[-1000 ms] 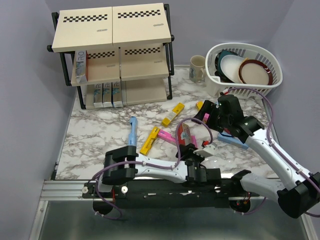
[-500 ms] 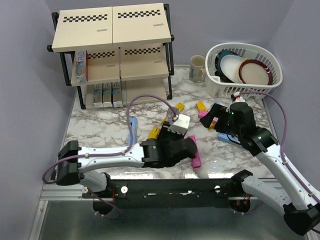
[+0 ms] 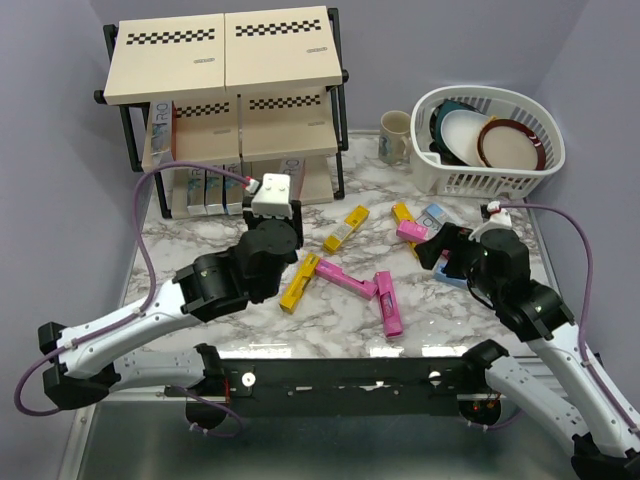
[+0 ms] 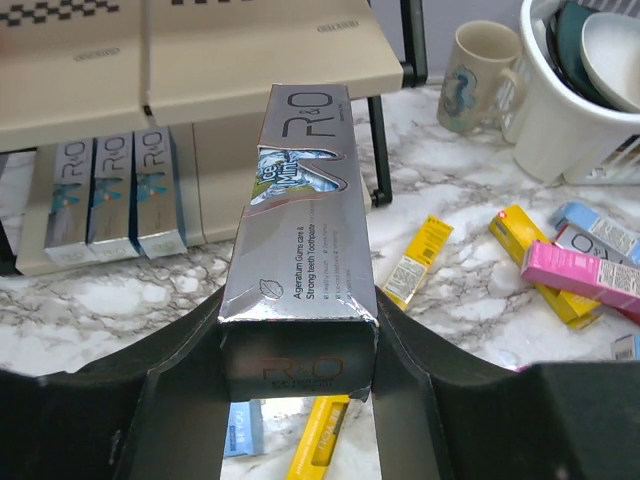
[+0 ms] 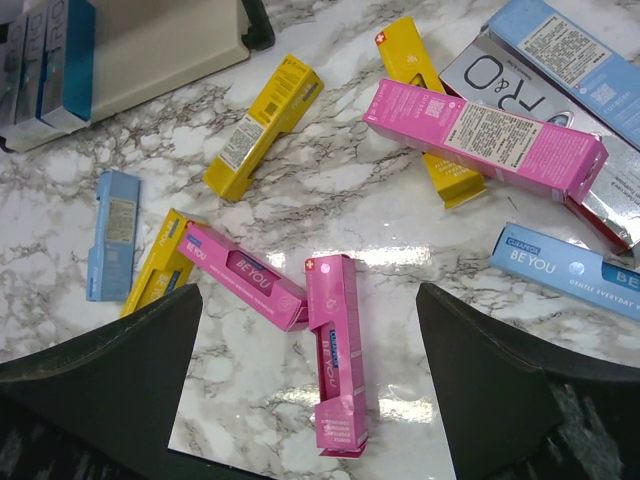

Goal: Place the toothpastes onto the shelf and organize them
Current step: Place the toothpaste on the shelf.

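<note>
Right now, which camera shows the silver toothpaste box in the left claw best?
The left wrist view: the silver toothpaste box fills the middle, gripped by the left claw, its lettering readable. The top external view mostly hides it beneath that arm's wrist. The right wrist view does not show it.

The white marbled tabletop [image 3: 175, 245] carries a shelf [image 3: 222, 55] at its far left and a mug [image 3: 396, 136] just beside a white basket [image 3: 450, 182] at its far right. In the middle lie a yellow carton [image 3: 346, 228], a second yellow carton [image 3: 297, 282] and a pink carton [image 3: 345, 279], its end touching another pink carton [image 3: 388, 304]. A light-blue carton [image 5: 111, 233] lies beside the second yellow one. A heap of cartons [image 3: 411, 231] sits nearer the basket.
</note>
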Motion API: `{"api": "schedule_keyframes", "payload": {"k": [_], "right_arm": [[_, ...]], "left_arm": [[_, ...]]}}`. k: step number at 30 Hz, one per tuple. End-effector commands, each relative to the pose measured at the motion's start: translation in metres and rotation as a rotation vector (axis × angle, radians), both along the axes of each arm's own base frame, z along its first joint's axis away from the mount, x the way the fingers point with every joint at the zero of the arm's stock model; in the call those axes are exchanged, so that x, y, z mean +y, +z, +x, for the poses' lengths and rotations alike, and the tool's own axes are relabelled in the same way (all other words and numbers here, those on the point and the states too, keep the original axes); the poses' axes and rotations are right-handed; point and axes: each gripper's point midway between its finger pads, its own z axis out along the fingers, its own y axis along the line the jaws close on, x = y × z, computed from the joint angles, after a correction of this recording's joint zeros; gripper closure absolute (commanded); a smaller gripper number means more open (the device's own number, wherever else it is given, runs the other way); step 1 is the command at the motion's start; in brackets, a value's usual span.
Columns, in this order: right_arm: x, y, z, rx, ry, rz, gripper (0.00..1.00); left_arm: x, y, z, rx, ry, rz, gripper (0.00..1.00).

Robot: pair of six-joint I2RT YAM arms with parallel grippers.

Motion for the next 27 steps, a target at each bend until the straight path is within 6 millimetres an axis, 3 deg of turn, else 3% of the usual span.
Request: {"api": "schedule_keyframes", "payload": {"k": [1, 3, 13, 17, 27], "right_arm": [[-0.004, 0.002, 0.002, -0.082, 0.011, -0.031, 0.03], [-0.004, 0.004, 0.002, -0.104, 0.022, -0.033, 0.02], [0.005, -0.004, 0.005, -0.191, 0.096, -0.046, 0.01], [0.008, 0.001, 0.004, -0.208, 0.123, -0.042, 0.01], [0.015, 0.003, -0.004, -0.242, 0.173, -0.008, 0.01]], "left_arm": [[0.033, 0.038, 0.010, -0.059, 0.041, -0.031, 0.76], [0.051, 0.046, 0.018, -0.081, 0.085, -0.034, 0.76], [0.095, 0.069, 0.049, -0.208, 0.179, -0.103, 0.76], [0.120, 0.064, 0.070, -0.220, 0.244, -0.103, 0.76], [0.156, 0.034, 0.116, -0.197, 0.290, -0.066, 0.76]]}}
